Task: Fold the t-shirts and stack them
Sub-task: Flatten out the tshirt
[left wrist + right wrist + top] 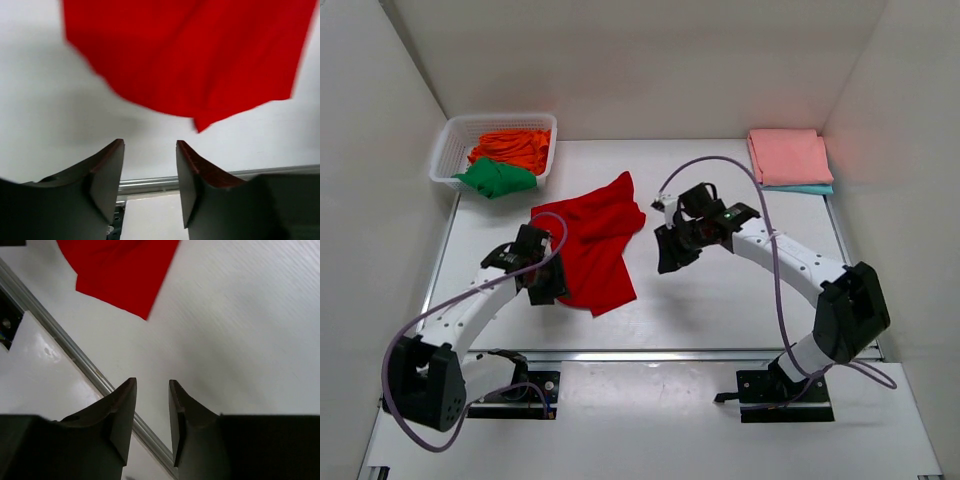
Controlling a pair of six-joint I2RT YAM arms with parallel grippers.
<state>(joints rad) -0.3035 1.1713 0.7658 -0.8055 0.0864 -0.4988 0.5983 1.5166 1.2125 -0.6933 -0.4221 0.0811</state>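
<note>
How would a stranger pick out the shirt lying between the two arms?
On the white table, look left of centre, in front of the white basket. The red shirt lies there loose and unfolded; the others are heaped in the basket or folded in the far right corner.

The red t-shirt [592,245] is showing one bright red with no pattern, and the worktop [720,300] is looking plain white. The basket [444,155] is showing white with a criss-cross pattern of little holes. The orange t-shirt [515,148], green t-shirt [495,178], pink t-shirt [788,156] and light blue t-shirt [805,188] are each showing one plain colour, and the left tool [150,145] and right tool [152,382] are looking black.
</note>
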